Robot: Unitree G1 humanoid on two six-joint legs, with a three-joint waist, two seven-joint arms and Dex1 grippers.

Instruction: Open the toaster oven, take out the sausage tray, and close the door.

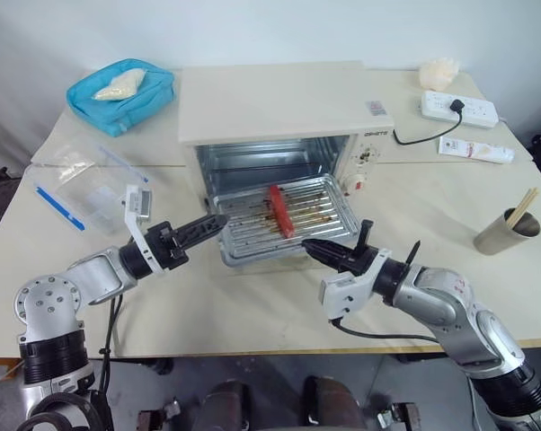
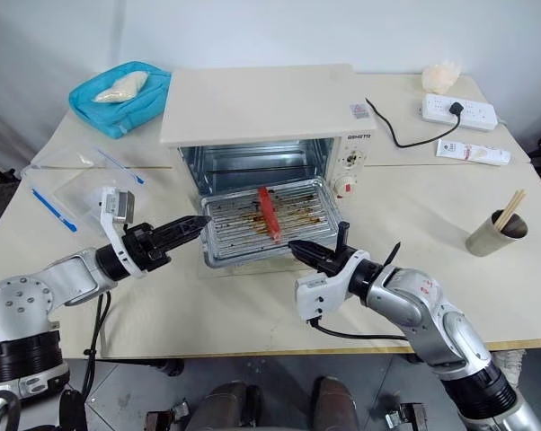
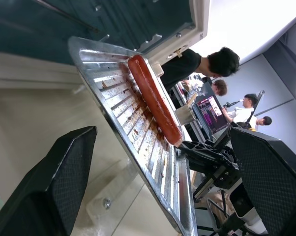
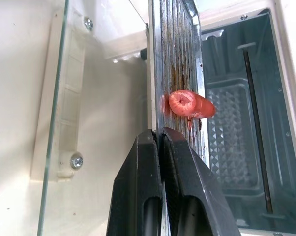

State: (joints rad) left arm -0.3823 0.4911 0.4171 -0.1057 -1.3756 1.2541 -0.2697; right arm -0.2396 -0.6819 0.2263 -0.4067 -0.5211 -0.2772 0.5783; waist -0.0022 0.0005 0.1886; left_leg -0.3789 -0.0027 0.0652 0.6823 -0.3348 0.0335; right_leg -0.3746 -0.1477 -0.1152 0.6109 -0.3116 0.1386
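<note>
Nearest the head camera, the right pincer (image 1: 312, 246) is pressed together on the front rim of the sausage tray (image 1: 329, 218), its two black fingers pinching the thin metal edge just ahead of the near end of the sausage (image 1: 280, 210), as the right wrist view shows. Beyond that pincer stands the largest thing here, the toaster oven (image 1: 279, 103), cream-white and boxy, with its cavity open toward the robot. Under the pincer the door (image 4: 54, 98) lies folded down flat over the surface (image 1: 432, 193), inner side of the glass facing up and cream bar handle beneath it. The tray sits half drawn out, its back part in the oven mouth and its front part out over the door. The left pincer (image 1: 218, 221) is spread wide and level, just off the tray's left edge, and in the left wrist view its fingers (image 3: 64, 162) stand on either side of that rim without touching it. The tray looks like thin, stiff ribbed sheet metal, light but greasy with brown stains, so I judge it slippery and prone to tip if held by one edge alone. A hold on two sides, the right on the front rim and the left on the side rim, should keep it level. The sausage is loose, round and smooth, and would likely roll along the ribs if the tray tilts.
</note>
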